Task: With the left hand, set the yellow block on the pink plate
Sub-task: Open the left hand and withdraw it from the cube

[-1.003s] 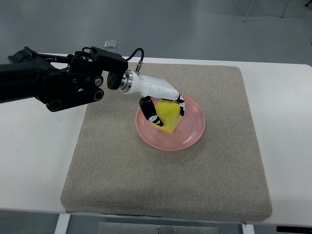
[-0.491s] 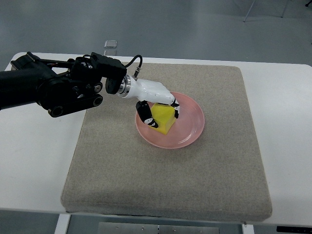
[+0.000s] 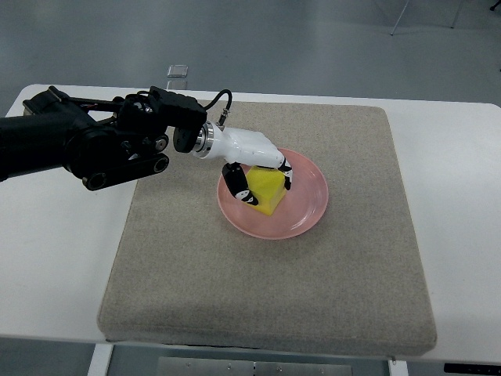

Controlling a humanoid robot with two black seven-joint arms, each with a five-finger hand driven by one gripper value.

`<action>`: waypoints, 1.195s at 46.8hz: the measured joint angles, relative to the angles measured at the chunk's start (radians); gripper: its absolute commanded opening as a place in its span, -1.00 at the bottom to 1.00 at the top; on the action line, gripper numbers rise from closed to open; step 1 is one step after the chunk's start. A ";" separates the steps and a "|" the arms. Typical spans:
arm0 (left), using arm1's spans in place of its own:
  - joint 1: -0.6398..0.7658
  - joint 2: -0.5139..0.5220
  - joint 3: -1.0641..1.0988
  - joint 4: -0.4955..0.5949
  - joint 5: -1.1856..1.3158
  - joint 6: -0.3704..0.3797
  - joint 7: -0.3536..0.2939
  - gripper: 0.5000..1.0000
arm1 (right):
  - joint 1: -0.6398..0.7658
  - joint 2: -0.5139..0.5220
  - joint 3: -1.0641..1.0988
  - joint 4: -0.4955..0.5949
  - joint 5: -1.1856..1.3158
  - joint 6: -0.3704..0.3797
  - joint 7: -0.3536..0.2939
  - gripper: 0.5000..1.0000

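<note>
The yellow block [image 3: 265,190] rests on the pink plate [image 3: 307,202], on its left half. My left hand [image 3: 258,177], white with black finger joints, reaches in from the left on a black arm and is curled around the block, thumb on its left side and fingers on its right. The block's top is partly hidden under the palm. The right arm is not in view.
The plate sits on a beige-grey mat [image 3: 274,274] that covers the middle of a white table [image 3: 55,258]. A small square object [image 3: 178,70] lies on the floor beyond the table's far edge.
The hand and block have shifted slightly left and down on the plate, and the block now sits flat. The fingers still wrap it.
</note>
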 measured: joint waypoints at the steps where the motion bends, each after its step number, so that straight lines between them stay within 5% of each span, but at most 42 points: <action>1: 0.001 0.000 0.000 0.002 0.000 0.000 0.000 0.21 | 0.000 0.000 0.000 0.000 0.000 0.000 0.000 0.69; 10: 0.002 0.003 0.000 0.005 -0.003 0.000 -0.004 0.85 | 0.000 0.000 0.000 0.000 0.000 0.000 0.000 0.69; 56: 0.003 0.132 -0.073 0.067 -0.026 -0.013 -0.006 0.87 | 0.000 0.000 0.000 0.000 0.000 0.000 0.000 0.69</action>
